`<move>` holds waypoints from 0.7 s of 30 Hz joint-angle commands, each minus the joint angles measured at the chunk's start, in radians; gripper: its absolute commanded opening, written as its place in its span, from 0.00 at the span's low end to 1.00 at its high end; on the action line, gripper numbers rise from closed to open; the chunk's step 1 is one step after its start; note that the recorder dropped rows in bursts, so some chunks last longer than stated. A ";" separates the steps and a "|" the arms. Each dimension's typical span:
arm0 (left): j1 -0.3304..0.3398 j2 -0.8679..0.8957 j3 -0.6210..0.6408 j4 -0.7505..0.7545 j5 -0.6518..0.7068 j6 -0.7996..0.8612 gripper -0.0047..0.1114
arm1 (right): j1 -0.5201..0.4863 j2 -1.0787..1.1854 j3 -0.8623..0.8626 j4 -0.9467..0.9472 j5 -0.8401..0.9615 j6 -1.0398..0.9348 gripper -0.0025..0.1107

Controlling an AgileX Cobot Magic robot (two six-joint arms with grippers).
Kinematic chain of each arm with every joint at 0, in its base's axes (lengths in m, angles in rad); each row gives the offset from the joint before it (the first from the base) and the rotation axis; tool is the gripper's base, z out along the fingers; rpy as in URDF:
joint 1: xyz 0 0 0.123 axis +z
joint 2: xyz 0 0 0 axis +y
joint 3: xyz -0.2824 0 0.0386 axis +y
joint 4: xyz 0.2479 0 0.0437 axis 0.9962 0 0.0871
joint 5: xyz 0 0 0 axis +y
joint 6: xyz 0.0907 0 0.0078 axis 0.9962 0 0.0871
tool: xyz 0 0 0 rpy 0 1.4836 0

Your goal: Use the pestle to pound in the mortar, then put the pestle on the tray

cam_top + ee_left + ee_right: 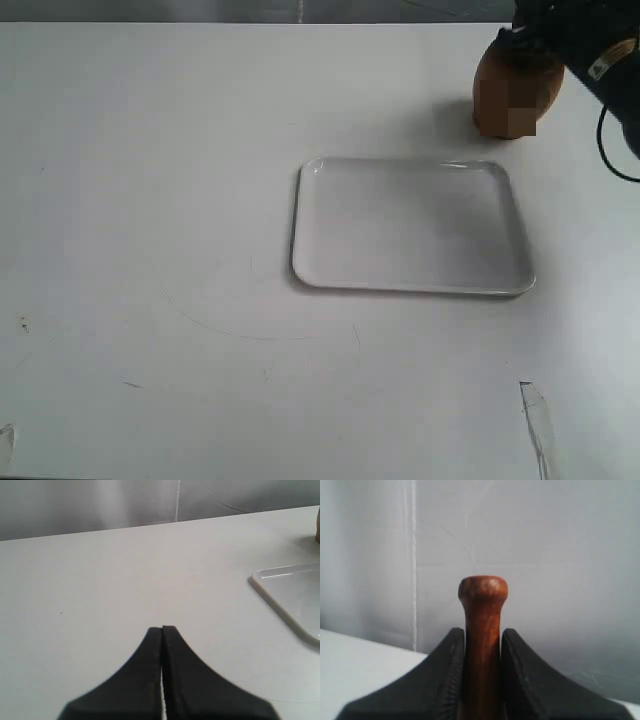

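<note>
Right gripper (pixel 483 634) pinches the pestle (pixel 483 591) at its narrow neck, pads tight on both sides, small knob poking out past the fingertips. The grip sits just under the knob, I'd say so the stick can't slide through when it is driven down. The thick end is out of the wrist camera's sight.

In the exterior view the right arm (pixel 575 45) fills the upper right corner of the frame, right on top of the mortar (pixel 508 95), and covers its opening. Can't tell if the pestle head is inside the cup, though the pose reads as the pounding step, pestle upright over the bowl.

The mortar stands upright on the white table (pixel 150 200), just beyond the upper right corner of the tray (pixel 410 230), apart from it but near enough for a short carry. The tray lies flat right of centre with nothing on it, so the second step is not yet done.

Left gripper (pixel 162 630) has its jaws pressed together with nothing between them, hanging over bare table, with a tray corner and a sliver of the mortar in its camera. It is not seen in the exterior frame, likely parked aside to leave room.

Risk as I judge it: nothing braces the mortar, so a skewed stroke could tip or shove it
</note>
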 commanded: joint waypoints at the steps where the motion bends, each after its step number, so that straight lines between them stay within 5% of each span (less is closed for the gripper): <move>1: -0.008 -0.001 0.001 -0.007 -0.003 -0.008 0.04 | -0.002 0.076 0.004 -0.008 -0.004 -0.003 0.02; 15: -0.008 -0.001 0.001 -0.007 -0.003 -0.008 0.04 | -0.002 -0.177 0.004 -0.016 -0.112 0.065 0.02; 21: -0.008 -0.001 0.001 -0.007 -0.003 -0.008 0.04 | -0.002 -0.195 0.004 -0.040 0.012 0.067 0.02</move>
